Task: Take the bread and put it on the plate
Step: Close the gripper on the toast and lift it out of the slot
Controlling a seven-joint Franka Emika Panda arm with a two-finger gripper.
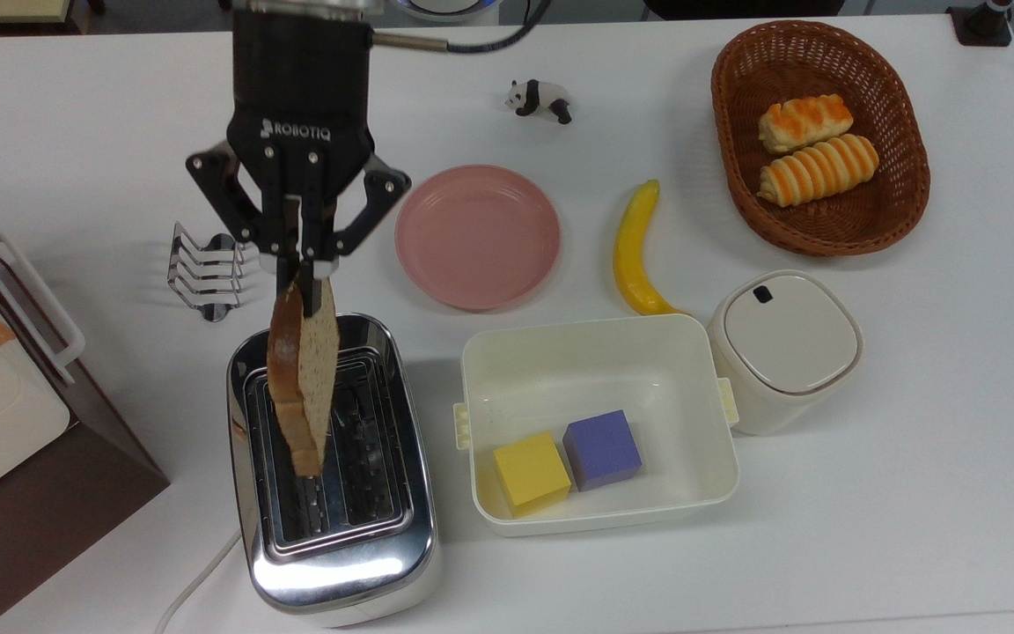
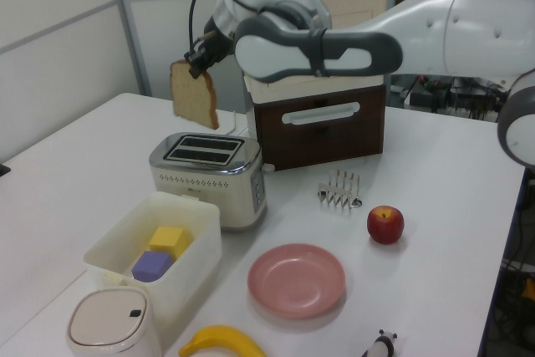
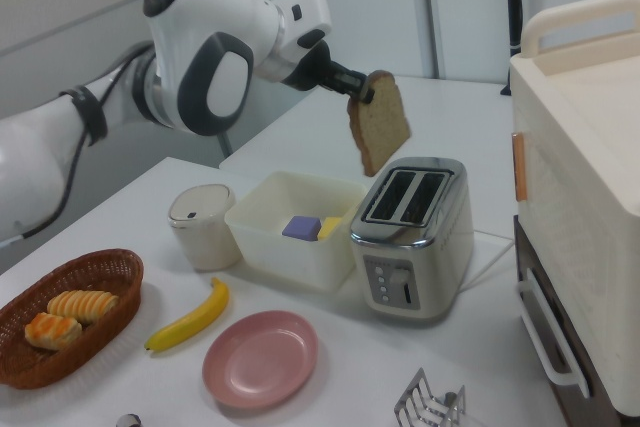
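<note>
End effector [image 1: 300, 269] pinches the bread [image 1: 303, 379] by its top crust, slice hanging clear above the toaster [image 1: 331, 467]; it's light, soft, crumbly, so keep your grip gentle toward the plate [image 1: 477, 238].

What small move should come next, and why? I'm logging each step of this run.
Probably carry the bread sideways toward the plate. The tool grips its top edge, and the left view shows the slice hanging clear above the toaster, so nothing blocks the move; the plate lies bare to the top view's right.
</note>
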